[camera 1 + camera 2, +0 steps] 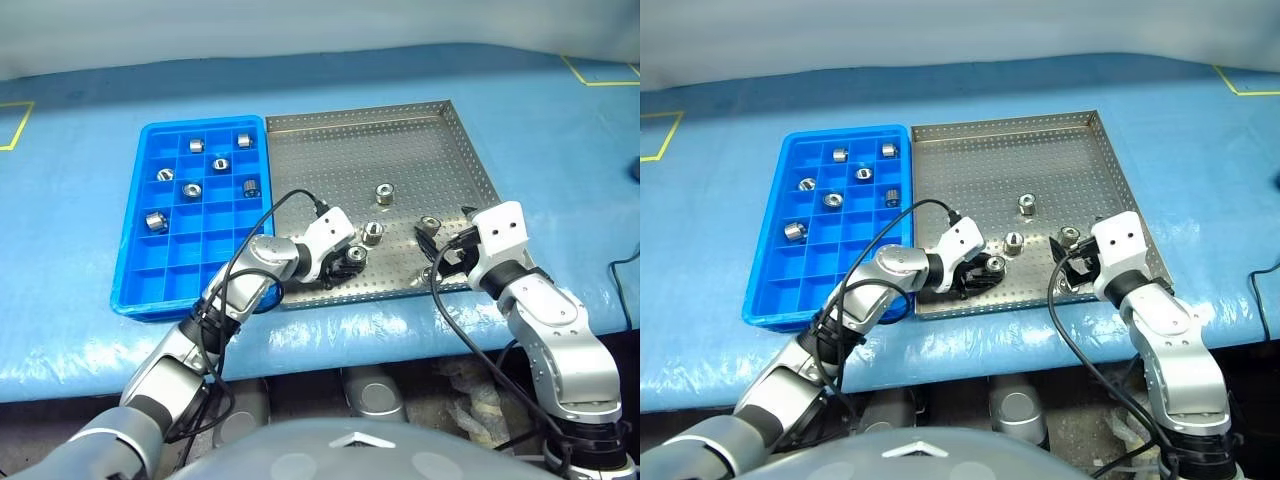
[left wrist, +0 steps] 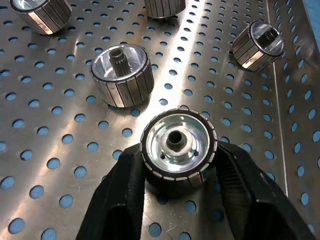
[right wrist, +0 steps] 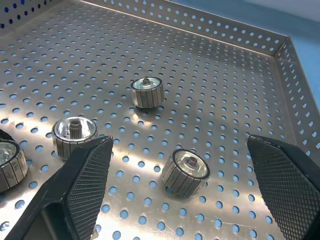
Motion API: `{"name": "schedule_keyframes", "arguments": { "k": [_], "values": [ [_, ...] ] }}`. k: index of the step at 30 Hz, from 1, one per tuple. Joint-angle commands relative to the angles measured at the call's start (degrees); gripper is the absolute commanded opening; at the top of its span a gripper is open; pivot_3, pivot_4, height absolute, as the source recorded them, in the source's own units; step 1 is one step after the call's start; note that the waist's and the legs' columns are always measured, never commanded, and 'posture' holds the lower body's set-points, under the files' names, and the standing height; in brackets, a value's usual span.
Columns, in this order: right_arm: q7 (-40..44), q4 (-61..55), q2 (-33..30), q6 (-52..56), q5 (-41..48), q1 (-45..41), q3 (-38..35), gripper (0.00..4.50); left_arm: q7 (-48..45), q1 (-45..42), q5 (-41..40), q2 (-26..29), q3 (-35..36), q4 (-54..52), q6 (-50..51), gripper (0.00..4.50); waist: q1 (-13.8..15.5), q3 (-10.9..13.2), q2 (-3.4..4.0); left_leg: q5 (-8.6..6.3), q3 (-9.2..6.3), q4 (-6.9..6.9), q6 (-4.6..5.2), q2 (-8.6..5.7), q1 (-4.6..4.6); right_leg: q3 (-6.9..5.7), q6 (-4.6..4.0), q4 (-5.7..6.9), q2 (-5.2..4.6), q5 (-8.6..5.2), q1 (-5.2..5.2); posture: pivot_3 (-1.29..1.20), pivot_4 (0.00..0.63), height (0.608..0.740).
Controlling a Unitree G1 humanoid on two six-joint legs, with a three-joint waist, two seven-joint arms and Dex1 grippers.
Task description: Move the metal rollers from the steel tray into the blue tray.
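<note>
Perforated grey steel is what your gripped roller sits on, and that is where the trouble could start. The small shiny ribbed metal roller stands on end on the large square steel tray, near its front rim. If you lift fast, its ribbed rounded side could slip between the black pads and drop back. A neighbouring roller sits close by, so a sideways swing could knock it away. On the way to the bright blue gridded plastic tray, just beside the steel one on your left, clear both raised rims or the roller could catch. Seven rollers already lie in its compartments; choose a free cell.

Your left gripper is clamped on that roller, one finger on each side of it, apparently at mid-height.

Your right gripper is spread wide and holds nothing; it hovers low over the tray with another roller lying between its fingers, untouched.
</note>
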Motion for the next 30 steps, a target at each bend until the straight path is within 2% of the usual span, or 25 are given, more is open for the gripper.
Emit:
{"name": "schedule_keyframes", "arguments": {
  "k": [1,2,5,9,14,17,20,26,30],
  "values": [
    [0.6,-0.3,-0.3,-1.1,-0.4,-0.7,0.3,4.5,-0.8,0.5,-0.8,0.0,1.8,-2.3,-2.0,1.74,0.1,0.0,0.0,0.0,0.0,-0.01,0.0,0.0,0.0,0.0,0.0,0.0,0.0,0.0,0.0,-0.24,0.15,0.74],
    [0.7,-0.2,-0.3,-1.2,-0.5,-0.8,0.5,4.5,-1.2,0.6,-1.1,0.1,2.2,-2.7,-2.3,1.74,0.1,0.0,0.0,0.0,0.0,-0.01,0.0,0.0,0.0,0.0,0.0,0.0,0.0,0.0,0.0,-0.24,0.15,0.74],
    [1.1,0.1,-0.4,-1.4,-0.7,-1.0,0.9,4.5,-1.7,0.4,-6.1,0.3,9.3,-6.0,-1.3,1.74,0.1,0.0,-0.01,0.0,0.0,-0.01,0.0,0.0,-0.01,0.01,0.0,0.0,0.0,0.0,-0.03,-0.23,0.15,0.74],
    [1.9,0.7,-0.6,-1.8,-0.7,-1.4,1.4,4.5,-2.8,0.6,-11.7,5.1,18.5,-13.0,1.6,1.74,0.1,0.0,0.0,0.0,0.0,-0.02,0.0,0.03,-0.01,0.01,0.0,0.02,0.01,0.0,-0.05,-0.21,0.15,0.74],
    [2.7,1.6,-0.6,-2.3,-0.8,-2.0,1.8,4.5,-0.6,4.0,-9.8,17.3,24.6,-21.3,6.2,1.74,0.3,0.0,-0.01,0.0,0.0,-0.09,0.01,0.05,0.01,0.01,-0.03,0.03,0.03,-0.01,-0.06,-0.17,0.15,0.74],
    [3.2,2.2,-0.7,-2.7,-0.9,-2.6,2.3,4.5,-0.7,9.5,-10.2,25.5,28.1,-28.1,10.5,1.74,0.6,0.0,-0.05,-0.03,0.01,-0.1,0.05,0.05,-0.01,0.02,-0.06,0.0,0.02,-0.03,-0.08,-0.15,0.15,0.74],
    [4.1,3.4,-0.7,-3.1,-0.8,-3.5,3.1,4.5,-0.8,15.9,-10.8,31.5,31.7,-32.6,12.9,1.74,1.5,0.1,-0.09,-0.05,0.0,-0.14,0.06,0.08,-0.04,0.0,-0.1,-0.02,0.01,-0.05,-0.11,-0.12,0.15,0.74],
    [6.5,4.8,-1.0,-4.2,-0.4,-5.2,5.0,4.5,1.6,25.4,-10.5,34.3,41.1,-34.3,15.1,1.74,4.5,0.1,-0.17,-0.05,0.0,-0.13,0.05,0.1,-0.01,-0.06,-0.48,-0.01,-0.01,-0.26,-0.11,-0.05,0.15,0.74],
    [7.0,2.6,0.4,-3.6,2.4,-5.5,3.5,4.5,3.8,29.9,-8.7,34.5,43.8,-32.7,14.5,1.74,6.3,0.1,-0.17,-0.06,0.0,-0.15,0.05,0.11,-0.01,-0.09,-0.5,-0.02,-0.01,-0.28,-0.12,-0.02,0.15,0.74]
  ]
}}
